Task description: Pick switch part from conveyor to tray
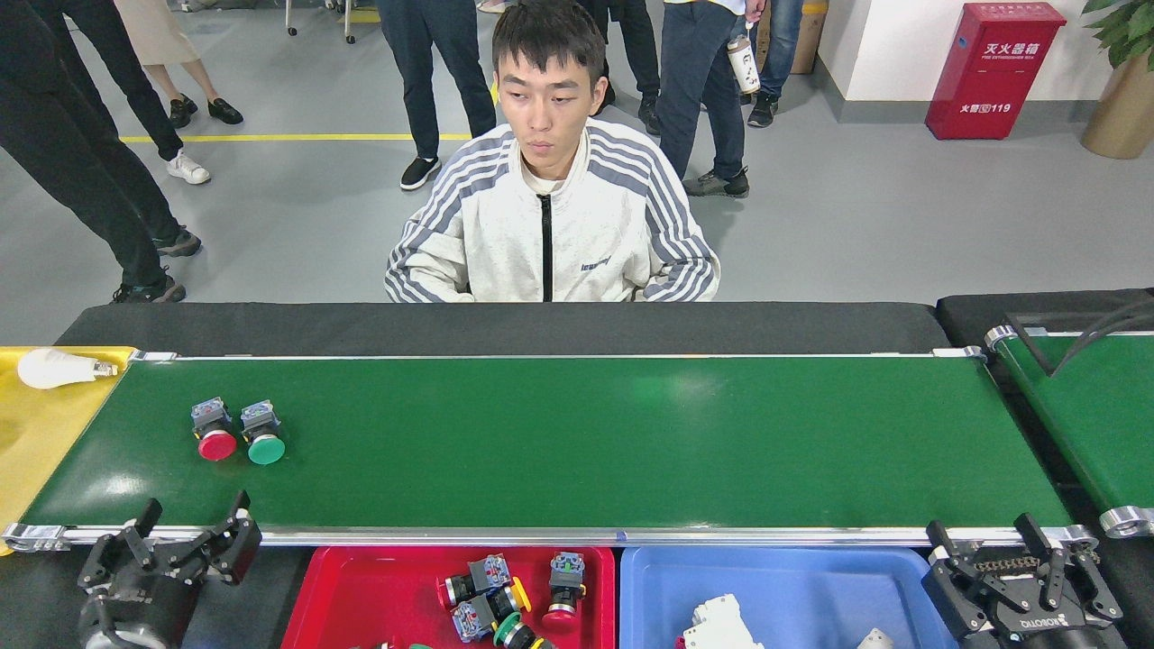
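Head view: left pincer (191, 530) spread wide, nothing in it, hovering at the near rail of the conveyor (577, 442), likely staged to catch the two switch parts, red-capped (215, 431) and green-capped (262, 433), lying side by side, not quite touching, at the belt's left end. Right pincer (990, 539) also splayed and unloaded, parked by the right corner. Red tray (361, 595) below holds several switches; blue tray (811, 586) holds white pieces. Dark surface beyond, seated person (552, 225), grey floor, red fire box (984, 68).
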Action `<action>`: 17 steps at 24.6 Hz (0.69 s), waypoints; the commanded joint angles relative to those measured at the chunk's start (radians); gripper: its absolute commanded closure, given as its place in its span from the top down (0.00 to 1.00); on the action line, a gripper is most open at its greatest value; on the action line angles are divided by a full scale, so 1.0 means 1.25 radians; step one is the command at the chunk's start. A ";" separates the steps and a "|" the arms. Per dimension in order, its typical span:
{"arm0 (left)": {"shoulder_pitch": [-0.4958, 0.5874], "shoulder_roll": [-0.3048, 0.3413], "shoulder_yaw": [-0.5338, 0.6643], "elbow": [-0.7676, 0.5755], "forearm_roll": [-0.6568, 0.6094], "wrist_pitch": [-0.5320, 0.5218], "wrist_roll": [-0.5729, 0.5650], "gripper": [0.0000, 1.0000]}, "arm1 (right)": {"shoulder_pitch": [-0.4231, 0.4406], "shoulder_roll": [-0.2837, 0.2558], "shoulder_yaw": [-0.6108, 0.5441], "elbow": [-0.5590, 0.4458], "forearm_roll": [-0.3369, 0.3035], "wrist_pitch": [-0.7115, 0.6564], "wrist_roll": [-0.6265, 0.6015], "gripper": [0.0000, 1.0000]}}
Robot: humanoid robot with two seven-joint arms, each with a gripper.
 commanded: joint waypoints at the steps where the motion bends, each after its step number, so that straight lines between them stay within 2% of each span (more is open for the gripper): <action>1: -0.042 0.030 0.004 0.051 0.004 0.008 0.012 0.99 | -0.006 -0.004 -0.002 -0.011 -0.001 -0.006 -0.001 1.00; 6: -0.115 0.096 -0.006 0.208 0.002 0.055 0.072 0.99 | -0.007 -0.002 -0.002 -0.010 -0.001 -0.029 -0.001 1.00; 13: -0.196 0.112 -0.007 0.341 0.001 0.062 0.079 0.98 | -0.013 -0.005 -0.002 -0.007 -0.001 -0.042 -0.001 1.00; 17: -0.296 0.150 -0.025 0.508 -0.004 0.124 0.142 0.95 | -0.039 -0.008 0.027 0.004 -0.001 -0.043 0.000 1.00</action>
